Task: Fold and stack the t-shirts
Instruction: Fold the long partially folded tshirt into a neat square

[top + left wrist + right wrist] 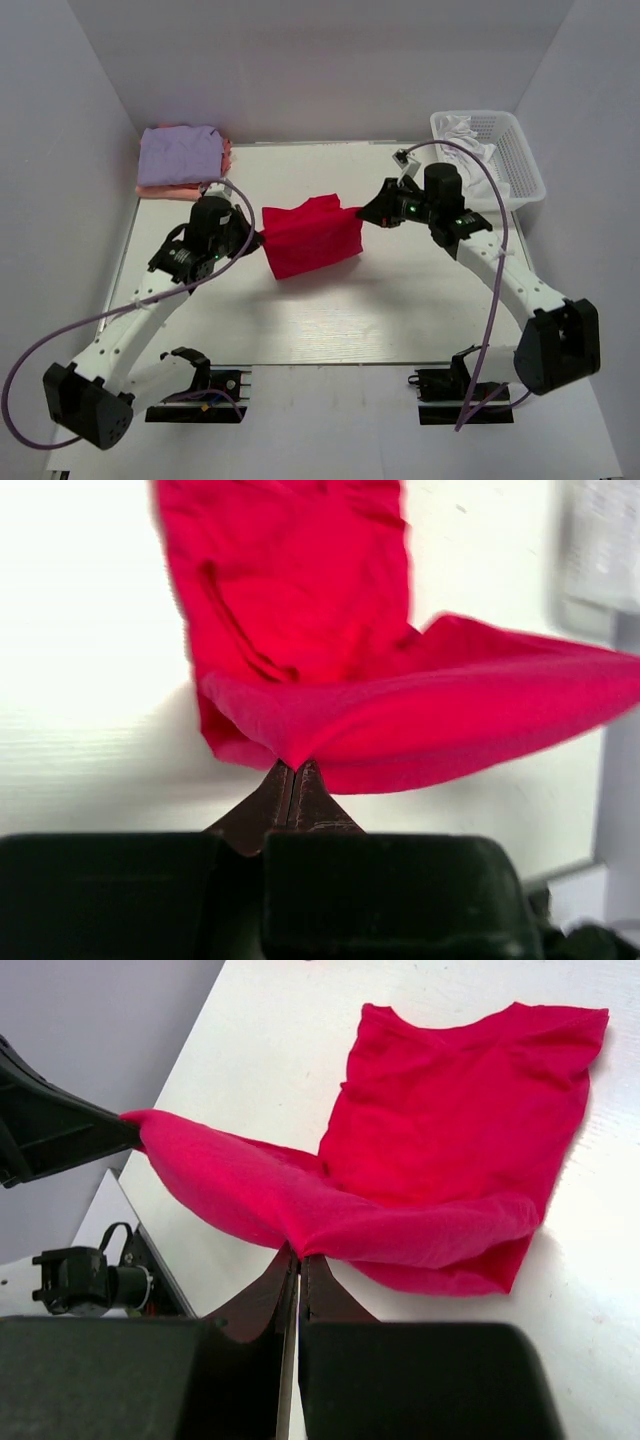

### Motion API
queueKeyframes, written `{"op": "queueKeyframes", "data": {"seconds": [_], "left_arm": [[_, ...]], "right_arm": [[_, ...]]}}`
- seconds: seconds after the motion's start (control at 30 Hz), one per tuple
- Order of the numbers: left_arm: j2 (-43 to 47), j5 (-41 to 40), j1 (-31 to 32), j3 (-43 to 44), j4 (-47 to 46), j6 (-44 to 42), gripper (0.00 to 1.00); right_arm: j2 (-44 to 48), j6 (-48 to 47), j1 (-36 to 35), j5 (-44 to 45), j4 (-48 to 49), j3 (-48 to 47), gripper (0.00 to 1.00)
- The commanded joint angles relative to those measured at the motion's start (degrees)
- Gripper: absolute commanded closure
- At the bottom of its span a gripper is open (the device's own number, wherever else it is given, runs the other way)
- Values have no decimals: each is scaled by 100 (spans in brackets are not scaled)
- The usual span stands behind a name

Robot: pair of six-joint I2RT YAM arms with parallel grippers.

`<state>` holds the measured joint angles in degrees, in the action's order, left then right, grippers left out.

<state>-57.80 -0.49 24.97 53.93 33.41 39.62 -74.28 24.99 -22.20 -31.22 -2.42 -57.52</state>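
At the far left corner of the table (400, 310) the lavender shirt (180, 155) covers nearly all of the salmon-pink one (165, 190), just its edges peeking out. Something white lies crumpled in the basket (525, 170); what, I can't tell. From the left wrist, the red shirt (300, 610) runs off the top and right edges, the basket a blur.

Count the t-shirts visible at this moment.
3: a red shirt lifted mid-table; a lavender shirt folded at the far left corner; a pink shirt beneath it. Others may be hidden in that stack.

red t-shirt (312, 238), one edge aloft
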Motion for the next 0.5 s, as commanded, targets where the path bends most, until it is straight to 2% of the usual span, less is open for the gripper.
{"op": "queueKeyframes", "data": {"seconds": [0.0,0.47], "left_arm": [[-266,-987,-45,407,140,134,100],[-2023,-1875,-150,1286,25,187,100]], "right_arm": [[-402,-109,22,-86,250,-444,100],[-1967,-170,119,-121,83,-1613,100]]}}
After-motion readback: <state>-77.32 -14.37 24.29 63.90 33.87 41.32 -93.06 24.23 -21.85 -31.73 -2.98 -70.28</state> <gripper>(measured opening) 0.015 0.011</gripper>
